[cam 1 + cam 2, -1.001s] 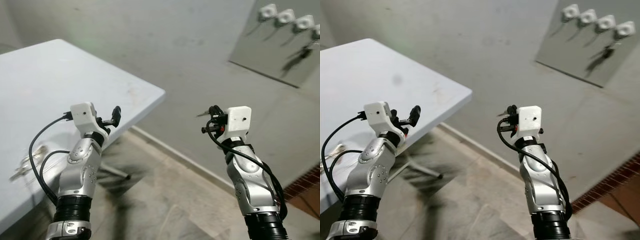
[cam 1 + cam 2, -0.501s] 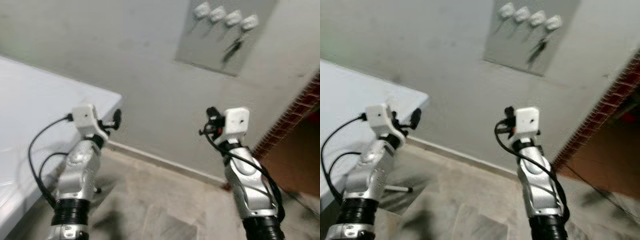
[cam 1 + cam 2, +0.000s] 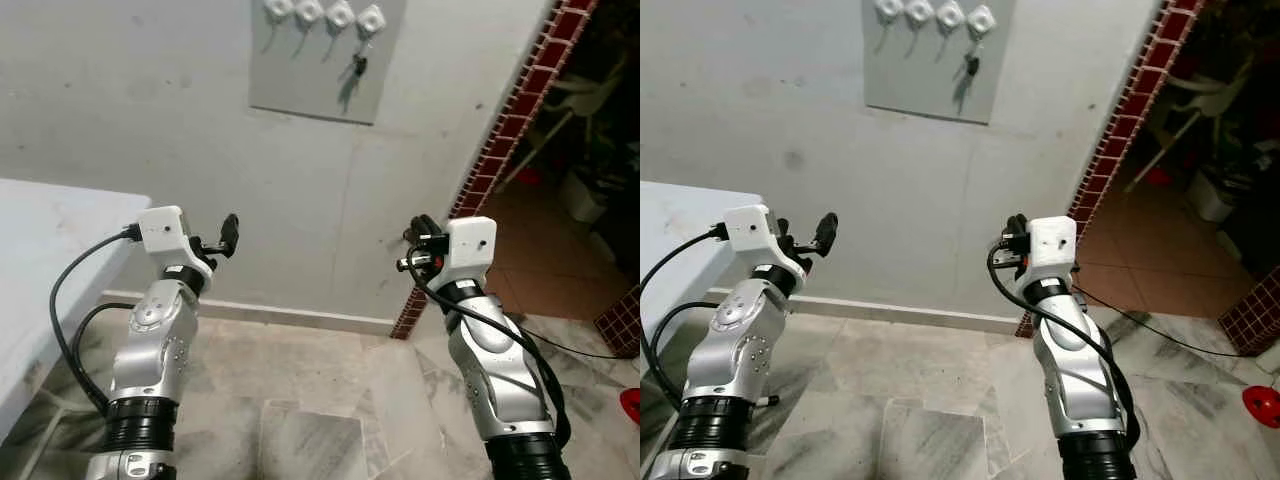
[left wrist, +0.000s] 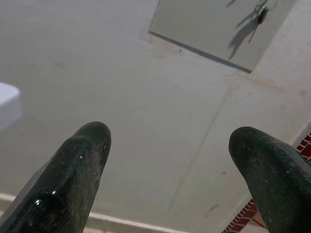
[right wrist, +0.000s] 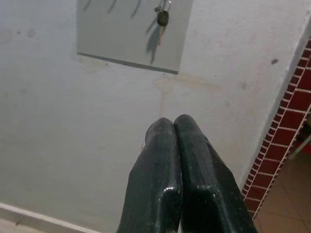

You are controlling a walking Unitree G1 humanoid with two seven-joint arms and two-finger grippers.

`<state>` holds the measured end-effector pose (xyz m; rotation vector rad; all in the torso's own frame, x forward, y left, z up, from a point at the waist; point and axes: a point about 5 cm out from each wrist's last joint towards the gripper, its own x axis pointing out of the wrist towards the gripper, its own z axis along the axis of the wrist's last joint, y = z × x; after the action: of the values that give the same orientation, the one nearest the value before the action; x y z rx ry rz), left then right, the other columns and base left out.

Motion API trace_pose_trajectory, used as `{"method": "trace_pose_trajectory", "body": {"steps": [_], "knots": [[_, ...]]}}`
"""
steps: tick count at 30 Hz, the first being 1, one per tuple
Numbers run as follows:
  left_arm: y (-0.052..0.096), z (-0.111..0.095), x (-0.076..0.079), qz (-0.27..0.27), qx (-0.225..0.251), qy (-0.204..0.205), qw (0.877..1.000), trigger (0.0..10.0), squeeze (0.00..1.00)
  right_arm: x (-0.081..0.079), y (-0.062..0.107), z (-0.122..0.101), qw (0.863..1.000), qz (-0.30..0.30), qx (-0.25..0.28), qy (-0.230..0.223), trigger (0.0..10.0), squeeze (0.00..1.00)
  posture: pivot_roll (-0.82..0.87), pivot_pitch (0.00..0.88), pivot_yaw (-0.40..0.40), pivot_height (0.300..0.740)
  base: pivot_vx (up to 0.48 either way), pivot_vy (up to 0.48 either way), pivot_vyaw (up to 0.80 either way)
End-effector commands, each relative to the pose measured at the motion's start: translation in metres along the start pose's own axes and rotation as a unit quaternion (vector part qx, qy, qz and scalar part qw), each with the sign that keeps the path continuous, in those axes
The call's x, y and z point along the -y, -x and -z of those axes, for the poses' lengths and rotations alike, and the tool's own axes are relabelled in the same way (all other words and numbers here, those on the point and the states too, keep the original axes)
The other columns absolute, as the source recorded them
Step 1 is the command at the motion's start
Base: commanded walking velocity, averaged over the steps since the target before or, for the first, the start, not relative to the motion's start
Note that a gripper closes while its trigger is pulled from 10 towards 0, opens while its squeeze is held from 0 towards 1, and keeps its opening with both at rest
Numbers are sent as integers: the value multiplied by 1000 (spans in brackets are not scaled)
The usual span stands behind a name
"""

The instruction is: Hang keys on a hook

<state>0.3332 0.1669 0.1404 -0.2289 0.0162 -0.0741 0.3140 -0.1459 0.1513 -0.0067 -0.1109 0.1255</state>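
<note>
Keys (image 3: 357, 70) hang from the rightmost hook (image 3: 371, 18) of four on a grey wall panel (image 3: 325, 60), at 12 o'clock high in the head views. Left gripper (image 4: 167, 165) raised at 9 o'clock, fingers spread wide, holding nothing, aimed at the wall. Right gripper (image 5: 173, 127) raised at 3 o'clock, fingers pressed together with nothing between them, pointing below the keys. White table (image 3: 40, 240) edge at 9 o'clock. Red brick-tiled doorway edge (image 3: 500, 130) at 2 o'clock. Tiled floor (image 3: 310, 400) below.
</note>
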Motion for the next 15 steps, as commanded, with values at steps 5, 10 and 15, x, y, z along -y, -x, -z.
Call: {"method": "trace_pose_trajectory", "body": {"steps": [5,10,15], "knots": [[4,0,0,-2,-4,-2,1000,10000,0,4,-1,1,1000,20,-14,-11,10000,0,-39,0,-92,740,0,0,0],[8,6,1,0,-13,-1,1000,10000,0,7,1,6,999,29,-32,-5,10000,0,-38,0,-94,740,0,0,0],[9,5,1,-1,-13,-3,1000,10000,0,6,3,7,1000,13,-28,-1,10000,0,-31,0,-88,740,0,0,0]]}}
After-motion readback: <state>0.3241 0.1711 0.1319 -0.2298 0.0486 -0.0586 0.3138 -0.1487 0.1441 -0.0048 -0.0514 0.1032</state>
